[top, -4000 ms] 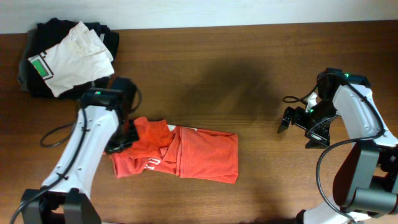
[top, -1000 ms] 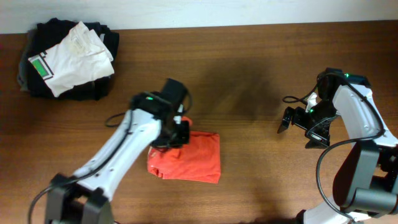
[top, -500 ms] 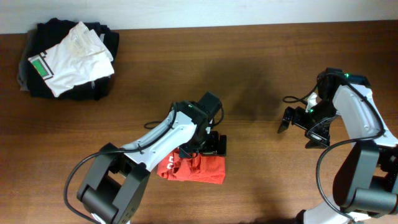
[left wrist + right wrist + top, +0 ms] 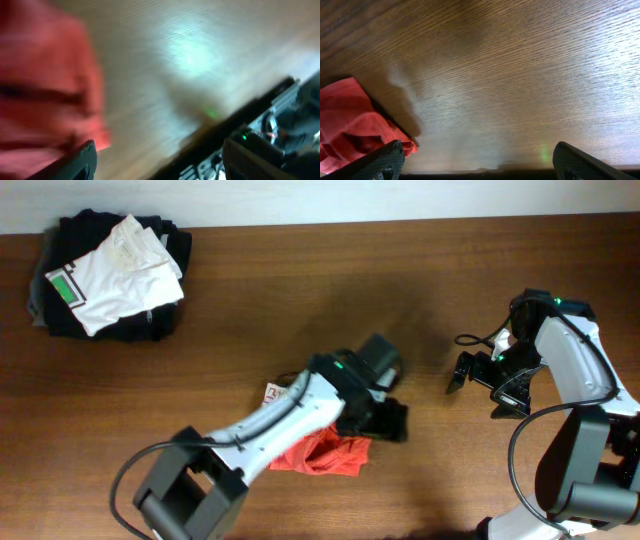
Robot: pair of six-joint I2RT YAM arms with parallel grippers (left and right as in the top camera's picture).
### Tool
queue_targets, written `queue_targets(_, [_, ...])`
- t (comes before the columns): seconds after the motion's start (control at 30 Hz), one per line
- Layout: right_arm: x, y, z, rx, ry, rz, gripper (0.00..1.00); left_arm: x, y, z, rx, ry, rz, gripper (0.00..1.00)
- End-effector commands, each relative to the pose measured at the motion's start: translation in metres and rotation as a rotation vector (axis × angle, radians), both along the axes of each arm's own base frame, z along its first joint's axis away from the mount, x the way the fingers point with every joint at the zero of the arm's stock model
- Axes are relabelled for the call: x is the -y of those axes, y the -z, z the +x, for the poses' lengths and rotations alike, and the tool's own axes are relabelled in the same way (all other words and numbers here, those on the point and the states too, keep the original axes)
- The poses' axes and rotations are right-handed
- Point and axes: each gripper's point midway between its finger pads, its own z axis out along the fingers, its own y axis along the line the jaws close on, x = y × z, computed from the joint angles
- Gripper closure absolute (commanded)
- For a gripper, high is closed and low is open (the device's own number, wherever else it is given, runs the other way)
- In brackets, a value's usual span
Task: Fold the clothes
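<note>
While left arm (image 4: pixel 285 408) stretches over T-shirt (image 4: pixel 330 457), left gripper (image 4: pixel 159 151) wide, right gripper (image 4: pixel 477 149) wide.

A crumpled red-orange cotton T-shirt (image 4: pixel 355 125) lies on the brown wood-grain table (image 4: pixel 520 75), its edge well clear of the right claw (image 4: pixel 480 162), whose fingers are spread wide and empty.

Both jaws gape wide — left arm (image 4: pixel 285 418) stretched rightward.
</note>
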Motion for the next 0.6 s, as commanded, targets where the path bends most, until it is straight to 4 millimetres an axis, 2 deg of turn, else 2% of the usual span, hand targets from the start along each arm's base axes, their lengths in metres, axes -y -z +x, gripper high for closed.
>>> queue_targets(0.0, [0.001, -0.003, 0.003, 0.013, -0.002, -0.012, 0.02, 0.018, -0.025, -0.015, 0.024, 0.058, -0.061, 0.2])
queue_targets(0.07, [0.001, -0.003, 0.003, 0.013, -0.002, -0.012, 0.02, 0.011, -0.042, -0.01, 0.041, 0.041, -0.044, 0.2])
queue_targets(0.13, [0.001, -0.003, 0.003, 0.013, -0.002, -0.012, 0.02, -0.007, -0.055, -0.004, 0.06, 0.007, 0.016, 0.16])
queue_targets(0.17, [0.001, -0.003, 0.003, 0.013, -0.002, -0.012, 0.02, -0.022, -0.059, 0.0, 0.071, -0.019, 0.066, 0.16])
queue_targets(0.2, [0.001, -0.003, 0.003, 0.013, -0.002, -0.012, 0.02, -0.061, -0.062, 0.009, 0.099, -0.079, 0.196, 0.15])
queue_targets(0.23, [0.001, -0.003, 0.003, 0.013, -0.002, -0.012, 0.02, -0.079, -0.061, 0.012, 0.106, -0.102, 0.261, 0.15])
queue_targets(0.3, [0.001, -0.003, 0.003, 0.013, -0.002, -0.012, 0.02, -0.112, -0.055, 0.011, 0.076, -0.135, 0.379, 0.01])
queue_targets(0.4, [0.001, -0.003, 0.003, 0.013, -0.002, -0.012, 0.02, -0.129, -0.04, 0.0, 0.011, -0.134, 0.443, 0.0])
queue_targets(0.47, [0.001, -0.003, 0.003, 0.013, -0.002, -0.012, 0.02, -0.138, -0.022, -0.01, -0.024, -0.124, 0.481, 0.01])
queue_targets(0.57, [0.001, -0.003, 0.003, 0.013, -0.002, -0.012, 0.02, -0.133, 0.004, -0.016, -0.045, -0.122, 0.444, 0.01])
